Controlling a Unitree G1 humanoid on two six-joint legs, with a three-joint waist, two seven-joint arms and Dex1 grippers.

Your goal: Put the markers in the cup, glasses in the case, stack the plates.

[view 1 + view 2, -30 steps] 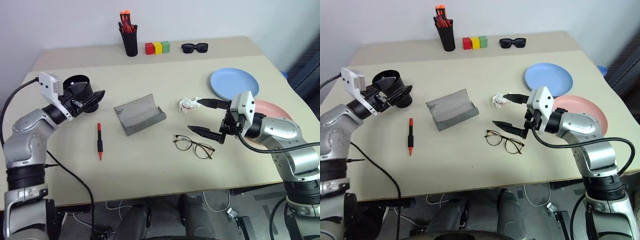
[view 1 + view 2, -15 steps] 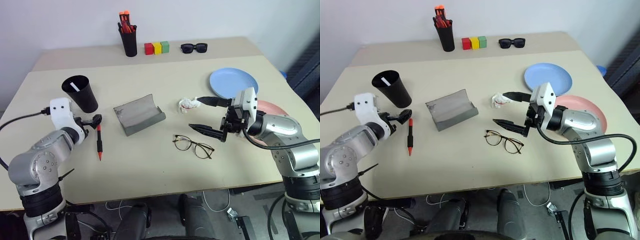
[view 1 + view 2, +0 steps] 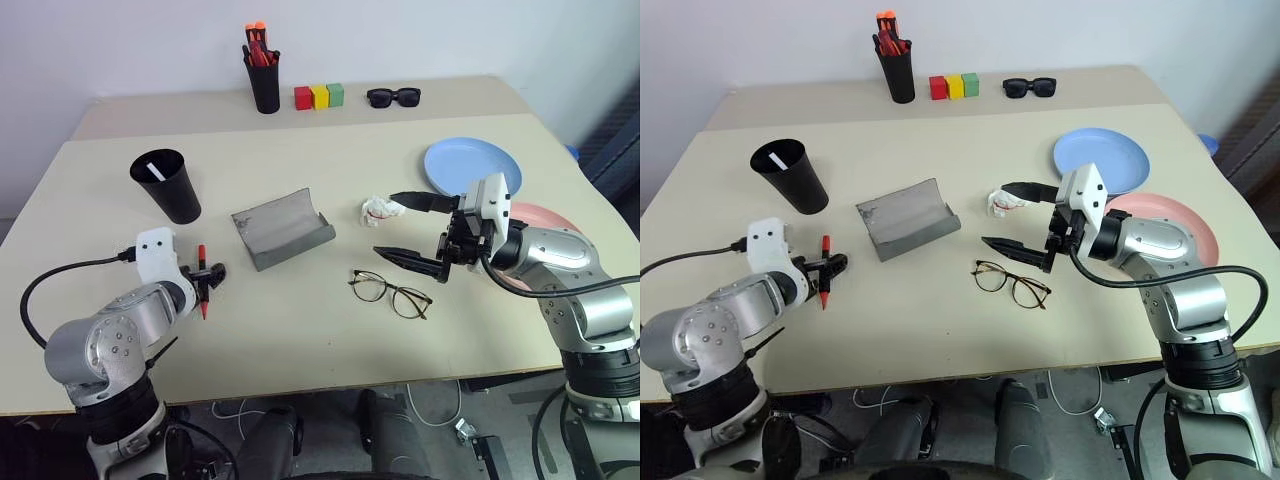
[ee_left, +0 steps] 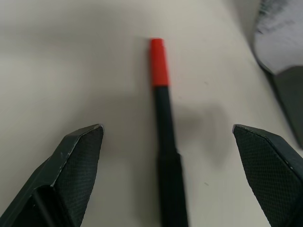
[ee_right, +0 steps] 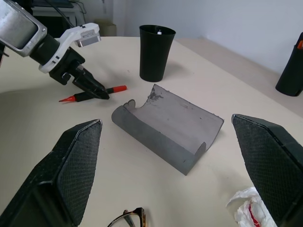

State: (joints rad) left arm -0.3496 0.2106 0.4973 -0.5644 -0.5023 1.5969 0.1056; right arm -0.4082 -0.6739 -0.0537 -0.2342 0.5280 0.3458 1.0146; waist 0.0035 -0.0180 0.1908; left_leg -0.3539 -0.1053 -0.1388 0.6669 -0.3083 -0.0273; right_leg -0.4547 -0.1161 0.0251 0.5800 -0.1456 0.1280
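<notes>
On the table [image 3: 330, 330], the grey case [image 3: 283, 228] lies open between my arms. My right gripper [image 3: 404, 227] hangs spread and empty just above the glasses [image 3: 390, 293]. My left gripper [image 3: 207, 279] is wide apart, straddling the red marker [image 4: 163, 123], which lies flat between my fingertips [image 4: 83, 149], ungrasped.

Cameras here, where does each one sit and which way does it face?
Left eye, right eye: on the head, looking down over the table; both arms show.
Left wrist: looks along the open left pincer at the red marker.
Right wrist: looks along the open right pincer at the case and cup; shares the marker with the left wrist.
</notes>
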